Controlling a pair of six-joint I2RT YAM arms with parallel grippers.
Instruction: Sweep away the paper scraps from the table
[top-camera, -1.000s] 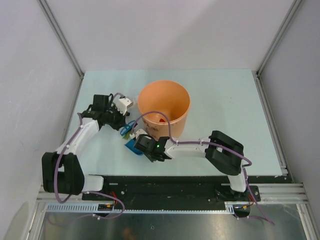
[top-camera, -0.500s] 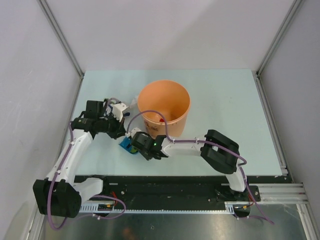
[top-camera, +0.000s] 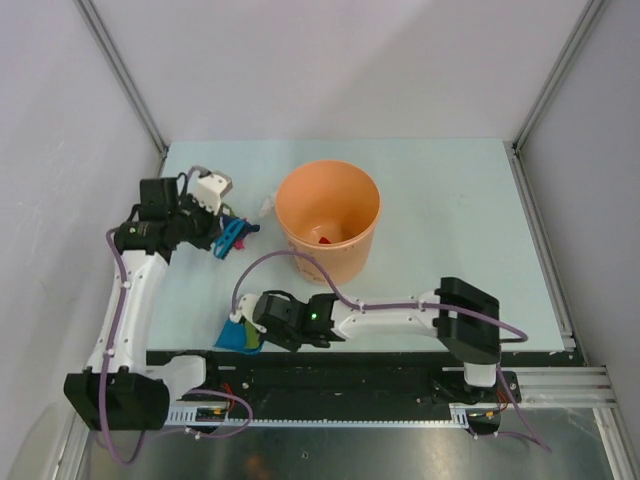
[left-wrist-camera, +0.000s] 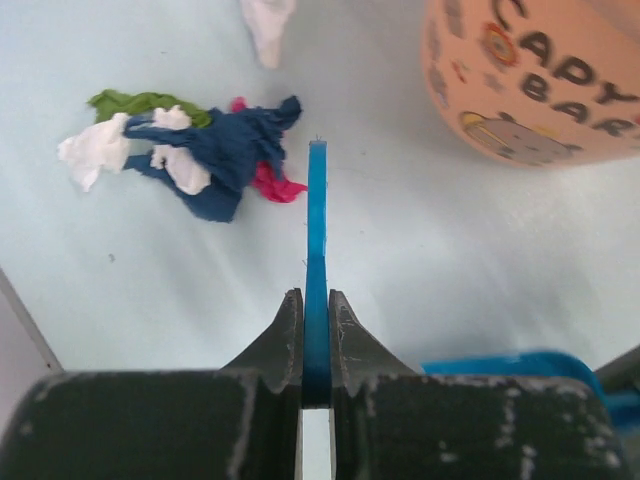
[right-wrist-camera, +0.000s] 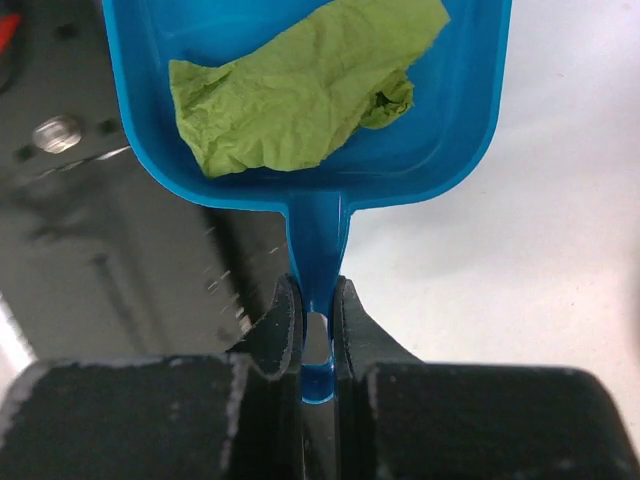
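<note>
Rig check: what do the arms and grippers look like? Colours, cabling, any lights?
The left arm and right arm both have white links with bulky black joint housings. A purple cable loops loosely along each. A green light glows on the right arm's wrist housing. The left gripper and right gripper have black fingers with pale scuffed edges.

Paper scraps (left-wrist-camera: 200, 150) dark blue, white, green, magenta; dustpan (right-wrist-camera: 470, 130) blue; bucket (left-wrist-camera: 540, 90) orange; table (top-camera: 450, 220) pale mint.
</note>
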